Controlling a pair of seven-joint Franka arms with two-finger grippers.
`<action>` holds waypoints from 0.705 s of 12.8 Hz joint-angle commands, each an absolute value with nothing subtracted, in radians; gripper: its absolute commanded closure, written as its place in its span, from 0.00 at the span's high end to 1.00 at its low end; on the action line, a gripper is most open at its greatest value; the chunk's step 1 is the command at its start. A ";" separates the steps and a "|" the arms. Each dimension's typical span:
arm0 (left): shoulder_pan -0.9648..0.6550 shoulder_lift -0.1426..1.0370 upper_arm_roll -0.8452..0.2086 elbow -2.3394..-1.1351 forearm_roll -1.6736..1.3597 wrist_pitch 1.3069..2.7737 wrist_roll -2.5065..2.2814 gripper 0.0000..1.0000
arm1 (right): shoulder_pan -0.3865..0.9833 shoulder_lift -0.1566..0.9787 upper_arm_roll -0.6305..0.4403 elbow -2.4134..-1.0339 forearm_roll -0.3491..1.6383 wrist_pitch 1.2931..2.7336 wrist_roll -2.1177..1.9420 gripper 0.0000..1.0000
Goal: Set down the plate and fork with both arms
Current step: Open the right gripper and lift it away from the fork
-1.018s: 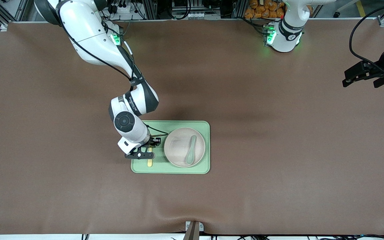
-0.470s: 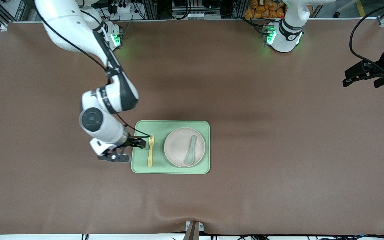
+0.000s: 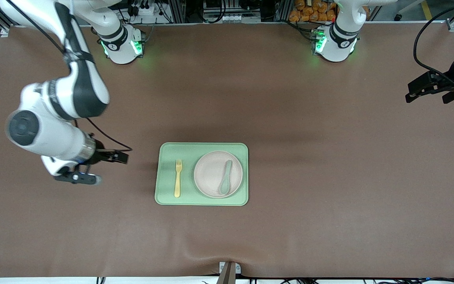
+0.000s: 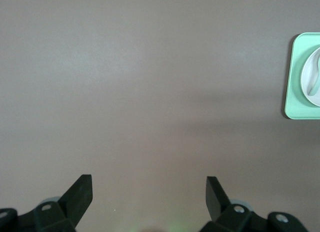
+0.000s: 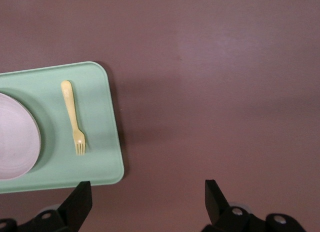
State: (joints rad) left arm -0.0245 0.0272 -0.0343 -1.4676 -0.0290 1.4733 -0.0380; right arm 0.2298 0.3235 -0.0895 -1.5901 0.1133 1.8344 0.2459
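The speckled off-white plate (image 3: 210, 175) lies on the pale green tray (image 3: 203, 201), with a grey-green spoon (image 3: 226, 177) on it. The pale yellow fork (image 3: 178, 178) lies on the tray beside the plate, toward the right arm's end. My right gripper (image 3: 113, 169) is open and empty over bare table, apart from the tray toward the right arm's end. In the right wrist view its jaws (image 5: 148, 192) stand wide, with the fork (image 5: 73, 118), tray (image 5: 102, 157) and plate (image 5: 15, 142) in sight. My left gripper (image 3: 410, 91) waits open and empty over the left arm's end of the table.
The brown table mat (image 3: 329, 177) lies all round the tray. The left wrist view shows its open gripper (image 4: 149, 187) over bare mat, with the tray's corner (image 4: 291, 91) and the plate (image 4: 314, 96) at the view's edge.
My right gripper has let go of the fork on the tray and moved away from it toward the right arm's end of the table. The left arm has not moved.
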 commanded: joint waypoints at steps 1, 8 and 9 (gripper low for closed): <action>-0.031 0.017 -0.041 -1.465 -0.020 1.465 -0.041 1.00 | 0.167 0.178 -0.071 -1.629 0.103 1.743 0.224 1.00; -0.021 0.014 -0.046 -1.465 -0.021 1.463 -0.044 1.00 | 0.049 -0.093 -0.071 -1.763 0.011 1.603 0.017 1.00; -0.023 0.014 -0.046 -1.465 -0.021 1.463 -0.044 1.00 | 0.029 -0.112 -0.071 -1.763 0.011 1.571 0.003 1.00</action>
State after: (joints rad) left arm -0.0255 0.0270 -0.0403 -1.4661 -0.0290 1.4733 -0.0382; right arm 0.0787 -0.0414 -0.0891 -1.7035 0.0263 1.5959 0.0491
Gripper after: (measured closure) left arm 0.000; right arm 0.000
